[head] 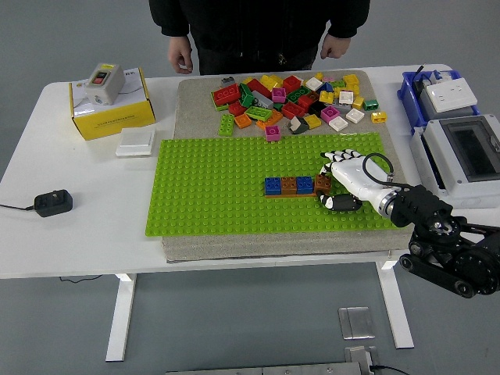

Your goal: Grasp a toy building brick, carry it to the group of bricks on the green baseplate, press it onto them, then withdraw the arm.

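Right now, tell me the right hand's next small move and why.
Probably press down: the right hand holds a brown brick at the right end of the brick row on the green baseplate, seemingly not yet released.
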